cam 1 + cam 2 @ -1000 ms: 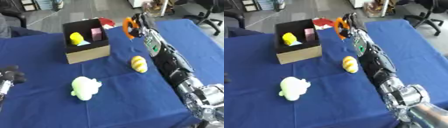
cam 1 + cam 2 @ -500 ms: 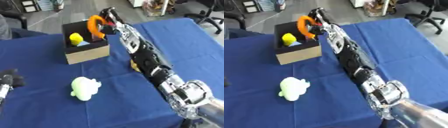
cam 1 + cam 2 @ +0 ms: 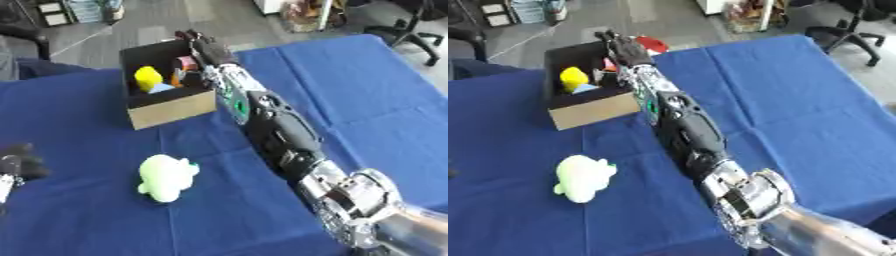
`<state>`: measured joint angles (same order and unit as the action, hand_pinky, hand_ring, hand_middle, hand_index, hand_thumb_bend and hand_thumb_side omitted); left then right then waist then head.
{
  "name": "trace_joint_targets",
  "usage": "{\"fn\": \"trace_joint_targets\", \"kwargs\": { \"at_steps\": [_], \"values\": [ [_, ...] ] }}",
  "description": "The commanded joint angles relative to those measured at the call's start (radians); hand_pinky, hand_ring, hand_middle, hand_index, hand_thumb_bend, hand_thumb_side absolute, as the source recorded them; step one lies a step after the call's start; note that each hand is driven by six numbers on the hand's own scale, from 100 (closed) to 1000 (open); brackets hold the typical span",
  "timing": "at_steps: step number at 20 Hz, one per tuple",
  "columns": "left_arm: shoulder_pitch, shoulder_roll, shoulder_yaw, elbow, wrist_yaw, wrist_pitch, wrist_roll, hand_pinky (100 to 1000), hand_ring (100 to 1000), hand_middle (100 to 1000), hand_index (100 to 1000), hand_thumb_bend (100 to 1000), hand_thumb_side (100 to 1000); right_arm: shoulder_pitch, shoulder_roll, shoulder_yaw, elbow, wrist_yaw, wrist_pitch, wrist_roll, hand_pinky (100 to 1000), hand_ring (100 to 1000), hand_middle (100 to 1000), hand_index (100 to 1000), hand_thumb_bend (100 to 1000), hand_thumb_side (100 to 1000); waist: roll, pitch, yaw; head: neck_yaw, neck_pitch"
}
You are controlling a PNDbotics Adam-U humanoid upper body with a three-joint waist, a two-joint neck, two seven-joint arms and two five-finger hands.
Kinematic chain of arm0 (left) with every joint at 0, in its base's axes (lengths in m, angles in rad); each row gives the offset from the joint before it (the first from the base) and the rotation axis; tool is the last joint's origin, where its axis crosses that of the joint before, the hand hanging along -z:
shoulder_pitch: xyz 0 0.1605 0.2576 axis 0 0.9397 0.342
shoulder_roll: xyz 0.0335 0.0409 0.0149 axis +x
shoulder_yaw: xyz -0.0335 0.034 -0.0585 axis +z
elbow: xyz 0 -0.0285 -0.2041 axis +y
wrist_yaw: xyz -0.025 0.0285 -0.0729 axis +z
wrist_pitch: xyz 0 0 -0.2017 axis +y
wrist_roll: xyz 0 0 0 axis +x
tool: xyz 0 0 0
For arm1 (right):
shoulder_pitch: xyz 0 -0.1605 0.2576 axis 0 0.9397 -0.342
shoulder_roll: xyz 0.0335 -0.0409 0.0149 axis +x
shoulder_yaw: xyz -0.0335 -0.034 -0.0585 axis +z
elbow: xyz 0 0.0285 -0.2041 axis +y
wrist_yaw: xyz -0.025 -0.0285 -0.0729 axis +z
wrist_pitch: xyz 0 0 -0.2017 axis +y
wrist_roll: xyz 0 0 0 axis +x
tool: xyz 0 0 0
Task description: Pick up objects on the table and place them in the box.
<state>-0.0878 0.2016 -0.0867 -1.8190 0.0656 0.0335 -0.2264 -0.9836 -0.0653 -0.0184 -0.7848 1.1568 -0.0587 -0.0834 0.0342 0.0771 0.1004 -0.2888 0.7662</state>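
The pale green soft toy (image 3: 166,177) lies on the blue table (image 3: 367,90), on the near left part of it, well apart from the cardboard box (image 3: 166,85) that stands farther back. This toy is not the only loose thing on the cloth: a yellow-striped one lies hidden behind the right arm; in the box there are already a yellow object (image 3: 147,78), something light blue below it and a small orange piece beside them. The right hand (image 3: 199,44) is stretched far forward over the box, at its right wall, and its fingers look straight and hold nothing, so I judge it has let go of its load there. The left hand (image 3: 19,166) shows only at the left edge, dark, and I cannot tell if it is closed. For the coming move the important relation is this: from the right hand the toy lies toward the robot and to the left, across the whole near face of the box, while the left hand is well off to its left. The toy's long axis runs about from left to right, a little tilted. A red thing (image 3: 651,44) lies behind the box.
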Motion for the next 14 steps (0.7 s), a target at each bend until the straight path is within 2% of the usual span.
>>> {"fn": "trace_joint_targets", "kwargs": {
  "at_steps": [1,4,6,7,9,12,13,14],
  "values": [
    [-0.005,0.011,0.007,-0.017,-0.005,0.001,0.001,748,606,597,794,158,608,-0.003,-0.094,0.034,-0.120,-0.155,-0.055,0.046,823,795,857,957,100,105,-0.016,-0.016,-0.009,0.006,0.004],
    [-0.003,0.019,0.015,-0.016,-0.014,0.002,0.008,749,606,597,792,159,611,0.059,-0.228,0.098,-0.280,-0.369,-0.106,0.161,822,788,835,949,100,100,-0.037,-0.009,-0.026,0.013,0.004],
    [-0.003,0.025,0.020,-0.016,-0.019,0.001,0.012,753,607,597,791,159,613,0.143,-0.331,0.132,-0.407,-0.495,-0.123,0.240,822,784,817,944,100,100,-0.048,-0.003,-0.034,0.021,0.004],
    [-0.002,0.027,0.024,-0.016,-0.022,0.001,0.015,753,607,597,791,157,615,0.193,-0.374,0.146,-0.460,-0.556,-0.126,0.282,820,782,810,944,100,111,-0.053,0.000,-0.038,0.026,0.004],
    [-0.001,0.030,0.029,-0.015,-0.028,0.002,0.021,756,607,597,791,157,619,0.294,-0.447,0.160,-0.542,-0.664,-0.119,0.367,824,787,811,944,100,192,-0.062,0.006,-0.046,0.034,0.004],
    [-0.002,0.030,0.032,-0.014,-0.033,0.003,0.023,761,607,597,791,158,621,0.434,-0.516,0.154,-0.610,-0.751,-0.104,0.459,838,802,827,952,100,308,-0.068,0.013,-0.052,0.041,0.004],
    [-0.003,0.031,0.032,-0.014,-0.035,0.002,0.023,761,607,597,790,158,621,0.477,-0.532,0.147,-0.619,-0.762,-0.103,0.485,842,806,831,955,100,314,-0.069,0.014,-0.054,0.043,0.004],
    [-0.003,0.032,0.033,-0.014,-0.036,0.002,0.023,761,607,597,788,158,621,0.507,-0.543,0.141,-0.625,-0.766,-0.102,0.505,845,810,836,958,100,260,-0.069,0.015,-0.056,0.044,0.004]
  ]
}}
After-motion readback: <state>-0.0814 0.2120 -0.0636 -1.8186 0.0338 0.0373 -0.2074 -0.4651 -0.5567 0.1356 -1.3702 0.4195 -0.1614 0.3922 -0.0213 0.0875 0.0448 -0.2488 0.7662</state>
